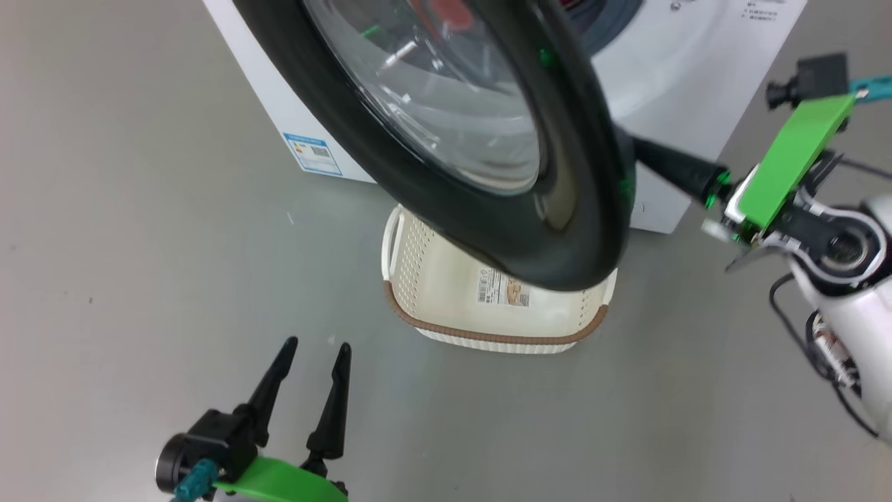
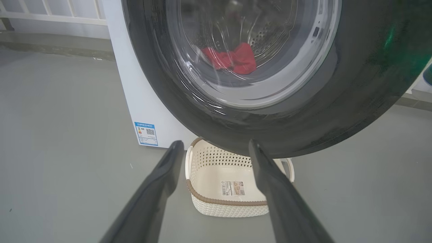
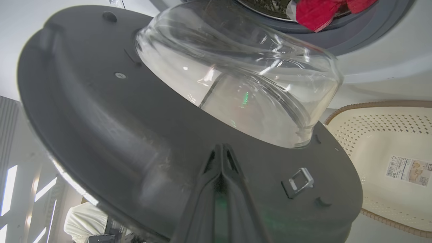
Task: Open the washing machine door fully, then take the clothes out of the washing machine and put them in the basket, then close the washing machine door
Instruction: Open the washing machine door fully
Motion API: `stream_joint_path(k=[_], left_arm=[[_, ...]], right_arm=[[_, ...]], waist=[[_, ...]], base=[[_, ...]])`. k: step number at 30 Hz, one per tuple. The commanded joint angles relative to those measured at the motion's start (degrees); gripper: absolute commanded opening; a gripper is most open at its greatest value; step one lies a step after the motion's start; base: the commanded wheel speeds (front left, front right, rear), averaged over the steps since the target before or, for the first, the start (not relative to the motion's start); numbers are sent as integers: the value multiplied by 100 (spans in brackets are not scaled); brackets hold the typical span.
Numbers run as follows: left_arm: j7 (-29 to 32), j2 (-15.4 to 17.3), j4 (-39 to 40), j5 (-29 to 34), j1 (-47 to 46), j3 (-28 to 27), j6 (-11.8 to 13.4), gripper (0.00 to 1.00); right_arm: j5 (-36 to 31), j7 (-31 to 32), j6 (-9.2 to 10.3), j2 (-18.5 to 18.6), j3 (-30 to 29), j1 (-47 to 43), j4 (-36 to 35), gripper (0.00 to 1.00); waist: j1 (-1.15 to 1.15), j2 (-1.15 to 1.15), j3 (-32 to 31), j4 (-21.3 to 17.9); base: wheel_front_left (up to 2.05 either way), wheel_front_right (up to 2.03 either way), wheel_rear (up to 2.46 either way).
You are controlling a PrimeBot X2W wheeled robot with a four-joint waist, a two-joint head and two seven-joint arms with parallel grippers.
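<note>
right gripper (image 3: 221, 150), fingers pressed together, reaches to the door's (image 3: 101, 111) inner face; left gripper (image 1: 317, 344) hangs spread, below the door.

A: Specify the ground surface.
B: Grey floor (image 1: 125, 293), smooth, with a few small specks.
A: Background items?
B: White railing (image 2: 50, 15) above a grey kerb (image 2: 57, 40) at the floor's far edge; bright slanted light strips (image 3: 8, 189); beside them a pale rounded object (image 3: 84, 219), identity unclear

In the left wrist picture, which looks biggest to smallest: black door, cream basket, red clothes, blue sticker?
1. Round glossy black-rimmed glass door, nearest the camera.
2. Cream perforated plastic basket.
3. Bright red fabric clothes.
4. Small blue label sticker.
</note>
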State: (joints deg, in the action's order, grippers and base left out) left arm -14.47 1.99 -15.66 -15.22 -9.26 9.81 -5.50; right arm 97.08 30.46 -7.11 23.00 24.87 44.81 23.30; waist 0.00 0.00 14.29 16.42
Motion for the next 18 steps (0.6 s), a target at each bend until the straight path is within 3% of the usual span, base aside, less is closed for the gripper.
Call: stream_joint_path(k=[1, 18], left_arm=[[-52, 88, 129, -17, 48, -182, 36, 100], [-52, 88, 221, 23, 395, -269, 96, 100]], right_arm=[[-51, 46, -37, -93, 41, -181, -199, 0], [-238, 318, -37, -485, 94, -1037, -718, 0]], waist=[[0, 0, -96, 67], [0, 0, -509, 523]], base=[[0, 0, 0], [0, 0, 0]])
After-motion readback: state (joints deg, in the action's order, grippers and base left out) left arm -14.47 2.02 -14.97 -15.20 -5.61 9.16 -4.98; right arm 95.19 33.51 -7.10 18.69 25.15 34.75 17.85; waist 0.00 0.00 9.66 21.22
